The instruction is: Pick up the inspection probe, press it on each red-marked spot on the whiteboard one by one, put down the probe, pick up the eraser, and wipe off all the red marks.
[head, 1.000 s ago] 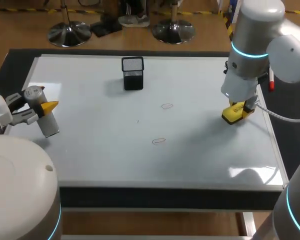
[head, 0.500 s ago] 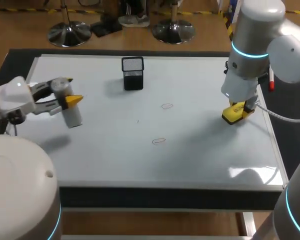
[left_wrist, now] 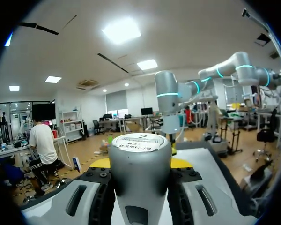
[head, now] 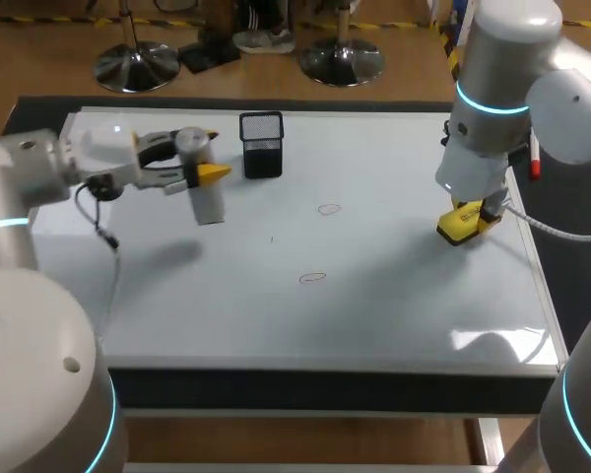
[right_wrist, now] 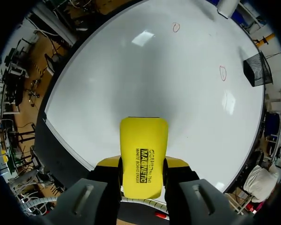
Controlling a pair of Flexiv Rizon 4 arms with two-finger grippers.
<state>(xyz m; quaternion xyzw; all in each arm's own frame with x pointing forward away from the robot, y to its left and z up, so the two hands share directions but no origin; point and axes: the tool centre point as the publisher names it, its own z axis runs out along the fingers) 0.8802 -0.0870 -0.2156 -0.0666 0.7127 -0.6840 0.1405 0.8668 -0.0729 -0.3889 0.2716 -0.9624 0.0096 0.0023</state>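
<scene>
The grey cylindrical probe [head: 201, 183] hangs tilted over the whiteboard [head: 177, 296], just left of the black mesh holder, and my left gripper [head: 210, 173] is shut on it. In the left wrist view the probe [left_wrist: 140, 178] fills the gap between the fingers. Two red ovals are drawn on the board, one in the middle [head: 328, 209] and one nearer the front [head: 313, 278]. Near the board's right edge my right gripper [head: 465, 223] is shut on the yellow eraser [head: 457, 228], which hangs a little above the board. The right wrist view shows the eraser [right_wrist: 144, 154] and both ovals [right_wrist: 176, 27] [right_wrist: 223, 72] ahead.
A black mesh pen holder [head: 262, 144] stands at the back middle of the board, close to the probe. A red marker [head: 534, 160] lies by the right rim behind my right arm. A faint small stroke [head: 271, 237] sits left of the ovals.
My left arm has swung the probe from the board's left edge rightward and farther back, up beside the mesh holder. The right arm and the eraser have stayed put.
</scene>
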